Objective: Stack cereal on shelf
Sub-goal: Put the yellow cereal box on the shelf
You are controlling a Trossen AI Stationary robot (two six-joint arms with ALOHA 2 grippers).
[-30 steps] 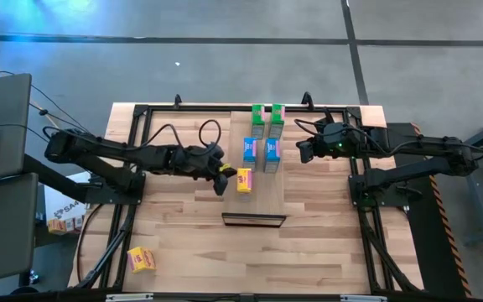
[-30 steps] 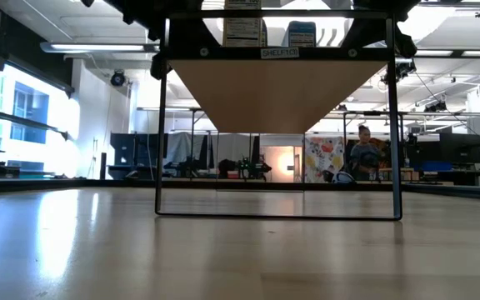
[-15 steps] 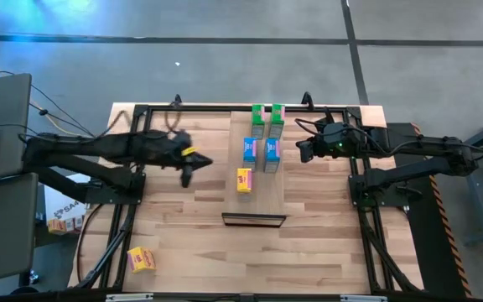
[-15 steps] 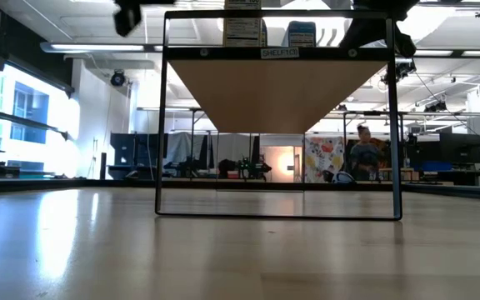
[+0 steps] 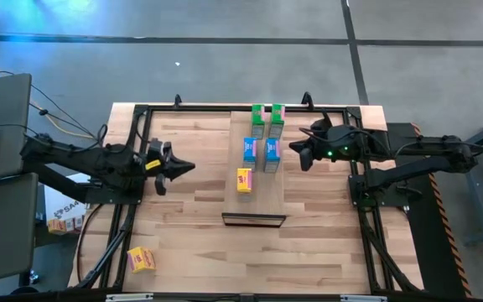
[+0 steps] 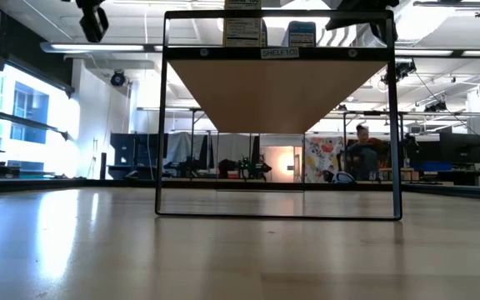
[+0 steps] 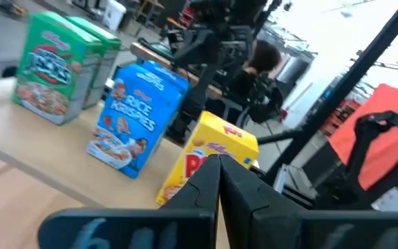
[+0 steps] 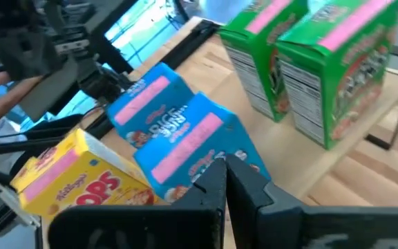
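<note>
The shelf [image 5: 256, 201] is a pale wood panel on a black frame at the table's middle. On it stand two green cereal boxes [image 5: 267, 122] at the far end, two blue ones [image 5: 260, 151] in front of them and one yellow box [image 5: 244, 179] nearer. A second yellow box [image 5: 141, 259] lies on the table at the near left. My left gripper [image 5: 191, 165] is shut and empty, left of the shelf, pointing at it; its wrist view [image 7: 218, 166] shows the boxes ahead. My right gripper [image 5: 293, 156] is shut and empty, just right of the blue boxes [image 8: 178, 131].
The shelf's black frame legs [image 6: 163, 125] stand on the table, with open room under the panel [image 6: 273, 83]. A black rail frame [image 5: 141, 113] runs along the table's edges. The near half of the tabletop [image 5: 250, 260] is bare wood. A person [image 6: 361, 154] is far back in the room.
My left gripper has drawn back from beside the yellow box on the shelf toward the table's left edge. The yellow box stays standing on the shelf. My right gripper has shifted slightly toward the shelf.
</note>
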